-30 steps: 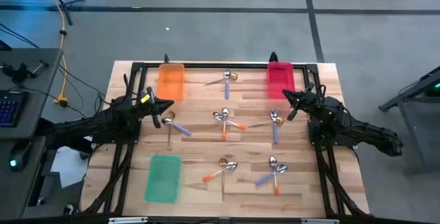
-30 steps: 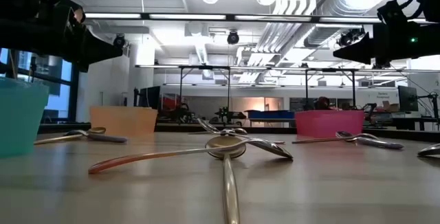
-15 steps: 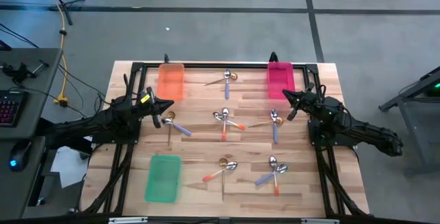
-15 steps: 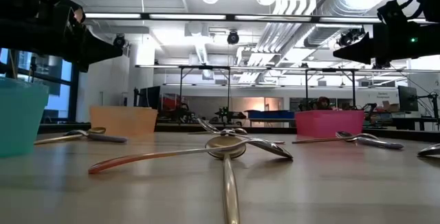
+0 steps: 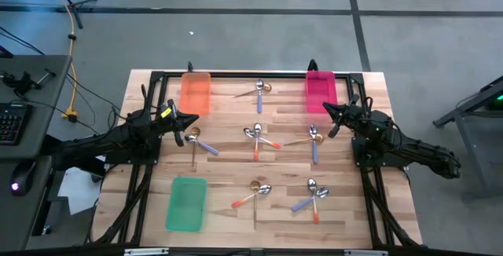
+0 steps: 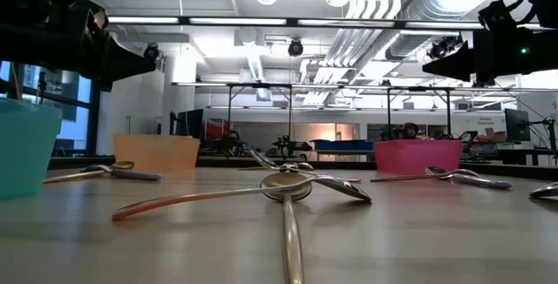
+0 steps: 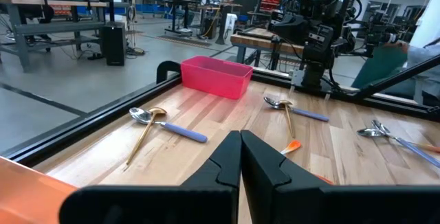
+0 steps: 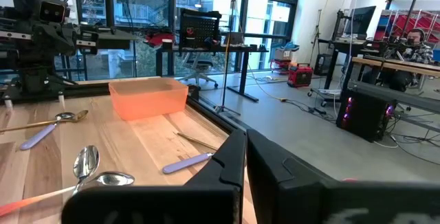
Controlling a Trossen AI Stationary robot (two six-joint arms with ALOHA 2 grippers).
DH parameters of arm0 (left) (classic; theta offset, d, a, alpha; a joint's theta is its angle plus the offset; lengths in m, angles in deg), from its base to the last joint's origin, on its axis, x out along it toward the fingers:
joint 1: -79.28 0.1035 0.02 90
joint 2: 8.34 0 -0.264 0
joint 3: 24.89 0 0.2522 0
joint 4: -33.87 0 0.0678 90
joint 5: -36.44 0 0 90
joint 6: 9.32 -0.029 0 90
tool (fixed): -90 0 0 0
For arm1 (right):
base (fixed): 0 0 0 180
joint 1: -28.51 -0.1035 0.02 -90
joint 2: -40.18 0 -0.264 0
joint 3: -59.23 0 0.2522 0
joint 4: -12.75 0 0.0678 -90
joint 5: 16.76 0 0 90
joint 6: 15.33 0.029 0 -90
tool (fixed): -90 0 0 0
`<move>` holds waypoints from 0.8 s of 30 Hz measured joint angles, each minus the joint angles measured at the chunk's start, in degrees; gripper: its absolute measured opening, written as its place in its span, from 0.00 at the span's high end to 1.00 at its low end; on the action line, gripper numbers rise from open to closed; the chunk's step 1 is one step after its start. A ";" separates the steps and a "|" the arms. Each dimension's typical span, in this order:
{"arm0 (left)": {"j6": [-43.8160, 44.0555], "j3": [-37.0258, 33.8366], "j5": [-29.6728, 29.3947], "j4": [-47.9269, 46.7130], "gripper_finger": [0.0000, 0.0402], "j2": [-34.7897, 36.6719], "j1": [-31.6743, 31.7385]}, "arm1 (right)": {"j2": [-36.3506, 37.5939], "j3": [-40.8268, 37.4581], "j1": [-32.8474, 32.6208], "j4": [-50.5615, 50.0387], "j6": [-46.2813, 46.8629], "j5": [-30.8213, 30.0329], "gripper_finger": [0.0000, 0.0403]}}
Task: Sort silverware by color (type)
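Fingers of the left gripper (image 7: 240, 157) and right gripper (image 8: 245, 154) are pressed together on nothing in the wrist views. From above, both arms hover at the worktop (image 5: 228, 148) sides, with the spoons (image 5: 258, 134) scattered in crossed clusters between the trays. Low down, the spoons lie flat; light, stiff and slippery, they seem best pinched mid-handle.

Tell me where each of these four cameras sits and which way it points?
High view: above, looking straight down on the table, both arms at its sides, left tool, right tool.
Low view: at tabletop height, looking across the spoons into the room; dark arm parts hang at the upper corners.
Left wrist view: on the left arm, facing across to the pink tray and the right arm.
Right wrist view: on the right arm, facing the orange tray and the left arm.
Both wrist views show their own shut fingers; all views share the trays.
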 joint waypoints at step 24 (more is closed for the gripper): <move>0.00 -0.01 0.00 0.07 1.00 0.01 0.00 | 0.02 0.03 -0.15 13.51 20.76 0.22 1.00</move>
